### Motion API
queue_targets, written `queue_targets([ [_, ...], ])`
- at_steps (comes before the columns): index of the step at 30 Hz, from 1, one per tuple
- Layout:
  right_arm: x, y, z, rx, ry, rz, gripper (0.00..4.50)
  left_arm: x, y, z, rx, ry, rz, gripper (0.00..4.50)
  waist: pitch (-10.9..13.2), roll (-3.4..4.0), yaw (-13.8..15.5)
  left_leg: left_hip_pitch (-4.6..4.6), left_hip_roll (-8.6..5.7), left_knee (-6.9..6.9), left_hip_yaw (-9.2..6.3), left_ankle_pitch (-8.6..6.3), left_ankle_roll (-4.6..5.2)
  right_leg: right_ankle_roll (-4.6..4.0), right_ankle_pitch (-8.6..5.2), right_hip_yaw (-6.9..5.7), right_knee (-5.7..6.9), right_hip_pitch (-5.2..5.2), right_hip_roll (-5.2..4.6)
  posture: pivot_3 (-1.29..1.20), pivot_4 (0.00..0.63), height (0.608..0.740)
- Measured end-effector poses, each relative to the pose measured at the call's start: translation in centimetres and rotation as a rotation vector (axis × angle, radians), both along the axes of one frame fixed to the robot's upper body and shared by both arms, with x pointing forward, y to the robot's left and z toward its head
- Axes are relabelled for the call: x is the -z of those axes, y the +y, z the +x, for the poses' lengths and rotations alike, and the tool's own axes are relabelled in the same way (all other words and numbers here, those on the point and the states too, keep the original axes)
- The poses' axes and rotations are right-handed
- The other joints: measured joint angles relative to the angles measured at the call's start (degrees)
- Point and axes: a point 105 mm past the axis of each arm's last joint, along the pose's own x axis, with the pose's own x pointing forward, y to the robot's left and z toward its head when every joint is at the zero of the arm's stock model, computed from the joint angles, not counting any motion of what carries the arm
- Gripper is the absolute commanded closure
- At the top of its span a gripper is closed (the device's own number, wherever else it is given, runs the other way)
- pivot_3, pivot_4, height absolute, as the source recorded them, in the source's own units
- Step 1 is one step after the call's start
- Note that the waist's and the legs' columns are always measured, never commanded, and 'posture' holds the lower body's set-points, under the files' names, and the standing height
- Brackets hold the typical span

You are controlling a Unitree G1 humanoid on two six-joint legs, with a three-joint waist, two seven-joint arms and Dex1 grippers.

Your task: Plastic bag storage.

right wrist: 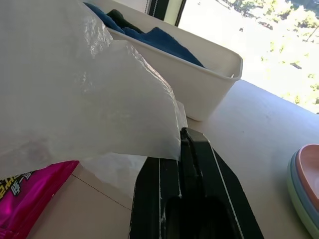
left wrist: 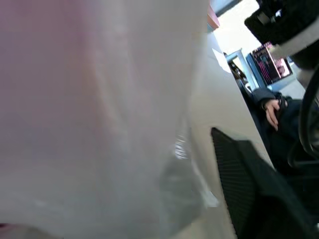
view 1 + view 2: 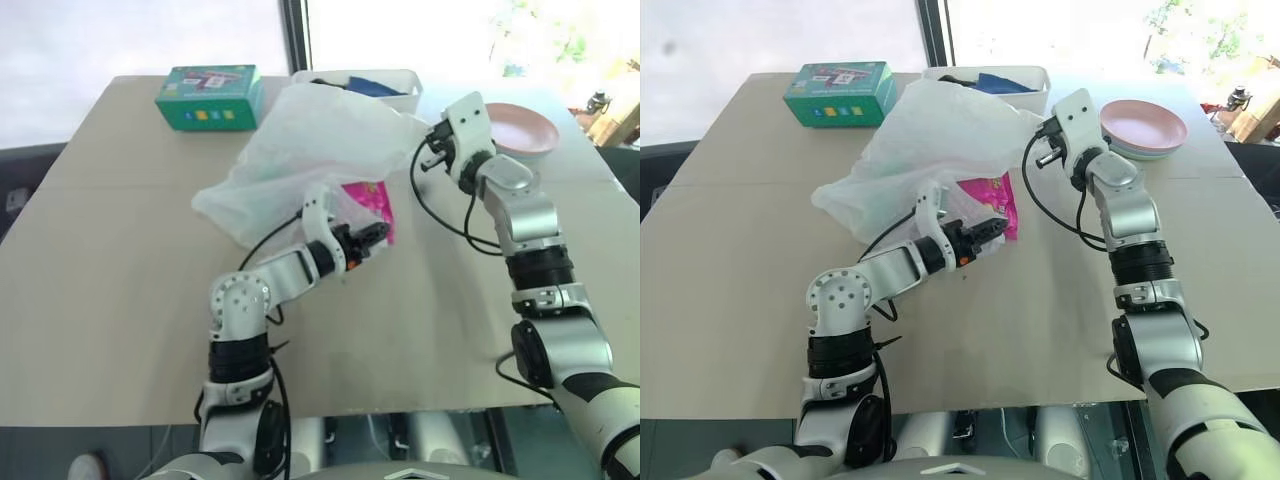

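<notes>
Fingers of the right gripper (image 1: 185, 137) are pressed fully together on an edge of the plastic bag (image 3: 310, 150), so a thin fold of film is pinched between them and lifted a little over the table (image 3: 120, 280). For the left gripper (image 3: 372, 236) I cannot tell if its fingers already pinch anything; it points at the low edge of the bag, very close to the film.

Most of the bag lies crumpled in the middle of the table, partly over a pink snack packet (image 3: 372, 205), and its far side leans near a white tub (image 3: 1025, 82) with dark blue cloth inside. I judge the bag very light, soft and without any shape of its own, also slippery and easy to tear (a hard pull at one point can stretch the film). Good places to take hold are the free edges or a handle loop, with a flat pinch on several layers.

Farther out, a green box (image 3: 210, 97) stands at the far left part of the table, and pink and pale green plates (image 3: 1145, 130) are stacked at the far right
</notes>
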Motion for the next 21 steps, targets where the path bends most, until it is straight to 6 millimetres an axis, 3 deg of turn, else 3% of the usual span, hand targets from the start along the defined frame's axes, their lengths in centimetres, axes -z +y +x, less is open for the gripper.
queue_targets([
  [1,-0.1,0.1,0.1,-0.007,0.012,0.028,4.5,-0.8,0.3,0.1,-0.012,-0.021,-0.066,4.1,0.0,0.0,0.02,-0.01,-0.01,0.0,0.01,0.0,0.0,0.0,0.0,-0.05,0.0,0.0,-0.02,0.0,0.15,0.74],
  [2,-0.2,0.2,0.1,-0.011,0.017,0.043,4.5,-1.2,0.4,0.0,-0.012,-0.036,-0.097,4.1,0.0,-0.01,-0.01,-0.02,0.01,0.0,0.0,0.0,0.0,0.0,0.0,-0.05,-0.01,0.0,-0.03,0.0,0.15,0.74],
  [4,-1.0,0.7,0.0,-0.056,0.061,0.146,4.5,-4.3,1.6,-0.8,-0.01,-0.127,-0.286,4.3,0.01,-0.01,0.0,-0.03,0.03,0.0,-0.03,0.0,0.0,0.0,0.0,-0.07,-0.02,-0.01,-0.06,0.0,0.15,0.74],
  [6,-1.7,1.1,-0.3,-0.122,0.136,0.252,4.5,-7.7,4.0,-1.4,-0.024,-0.218,-0.463,4.3,0.01,-0.01,0.01,-0.03,0.13,0.01,-0.09,0.0,-0.01,-0.01,0.0,0.04,-0.03,0.01,-0.21,0.0,0.15,0.74],
  [9,-2.7,1.9,-1.4,-0.278,0.306,0.448,4.5,-14.5,9.7,-2.2,-0.1,-0.392,-0.698,4.3,0.03,-0.01,0.08,-0.05,0.15,0.04,-0.17,0.0,-0.01,-0.05,0.02,-0.01,-0.03,0.03,-0.19,0.0,0.15,0.74],
  [11,-3.8,2.3,-1.9,-0.345,0.355,0.523,4.5,-17.6,12.3,-2.7,-0.146,-0.467,-0.779,4.3,0.03,0.0,0.15,-0.09,0.03,0.04,-0.18,-0.01,0.01,-0.05,0.03,-0.02,-0.04,0.03,-0.24,0.0,0.15,0.74],
  [14,-7.4,2.9,-2.7,-0.445,0.359,0.594,4.5,-20.6,14.6,-3.0,-0.18,-0.526,-0.85,4.3,0.05,-0.03,0.44,-0.18,-0.09,0.06,-0.18,-0.08,0.14,-0.03,0.04,-0.18,-0.13,0.04,-0.14,0.0,0.15,0.74],
  [16,-11.0,3.7,-3.3,-0.528,0.352,0.668,4.5,-22.7,16.1,-2.2,-0.219,-0.546,-0.856,4.3,0.09,-0.09,0.62,-0.29,-0.1,0.09,-0.25,-0.07,0.14,-0.03,0.04,-0.35,-0.18,-0.01,-0.07,0.0,0.15,0.74],
  [18,-15.0,3.3,-3.8,-0.576,0.31,0.744,4.5,-25.2,17.2,-2.0,-0.237,-0.598,-0.832,4.3,0.09,-0.09,0.96,-0.37,-0.1,0.03,-0.33,-0.08,0.15,-0.02,0.04,-0.46,-0.37,-0.02,-0.01,0.0,0.15,0.74],
  [21,-18.5,2.4,-4.4,-0.594,0.276,0.811,4.5,-27.2,18.1,-1.2,-0.261,-0.629,-0.805,4.3,0.09,-0.09,1.62,-0.44,-0.1,-0.15,-0.31,-0.1,0.18,-0.02,0.04,-0.52,-0.73,-0.01,0.04,0.0,0.15,0.74],
])
